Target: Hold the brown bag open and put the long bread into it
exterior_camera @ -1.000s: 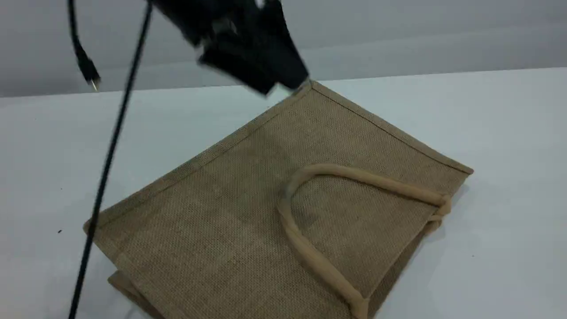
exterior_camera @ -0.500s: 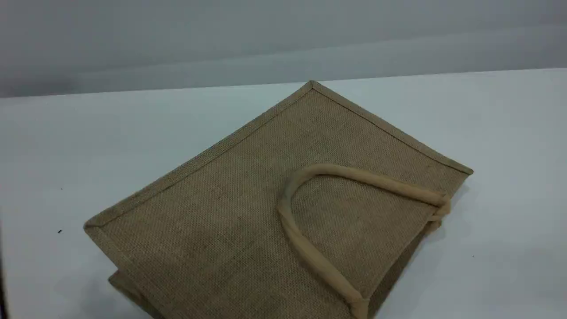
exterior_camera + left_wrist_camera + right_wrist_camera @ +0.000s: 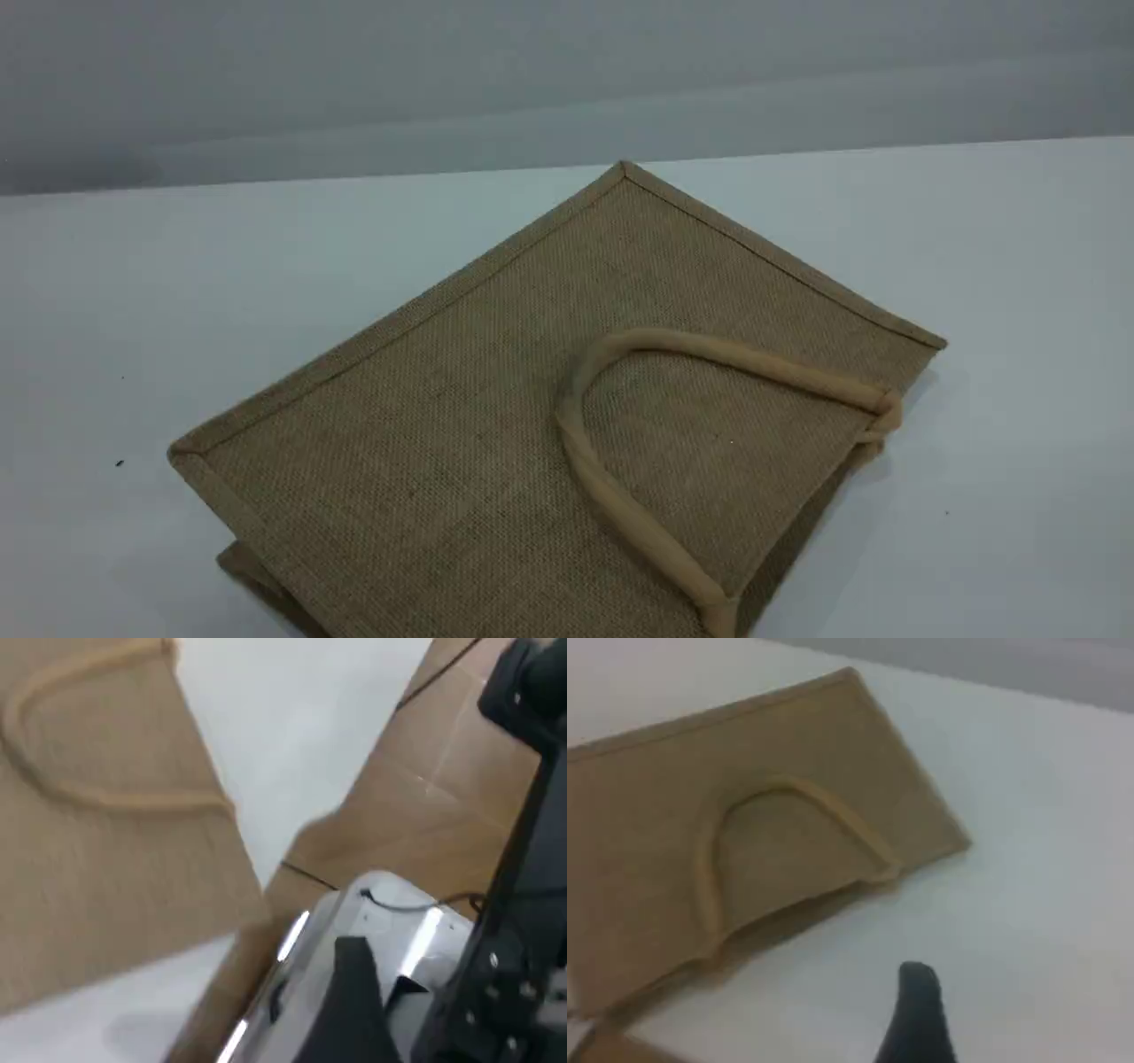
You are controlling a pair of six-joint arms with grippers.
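The brown bag (image 3: 496, 390) lies flat on the white table, one corner pointing away and its mouth edge at the lower right. One beige loop handle (image 3: 620, 509) rests on its upper face. The bag also shows in the left wrist view (image 3: 97, 868) and the right wrist view (image 3: 647, 788). Neither arm appears in the scene view. The left gripper's fingertip (image 3: 354, 1001) hangs off past the table edge, away from the bag. Above bare table near the bag's mouth side is the right gripper's fingertip (image 3: 919, 1014). Nothing is between either pair of fingers. The long bread is out of view.
The table edge (image 3: 266, 890) runs diagonally through the left wrist view, with brown floor tiles (image 3: 425, 797) beyond it. A silver-white machine base (image 3: 381, 921) and a black arm part (image 3: 532, 904) stand off the table there. A grey wall (image 3: 567, 80) backs the table.
The black left arm and its cable, above the bag's far corner a second ago, have left the scene view. The bag has not moved.
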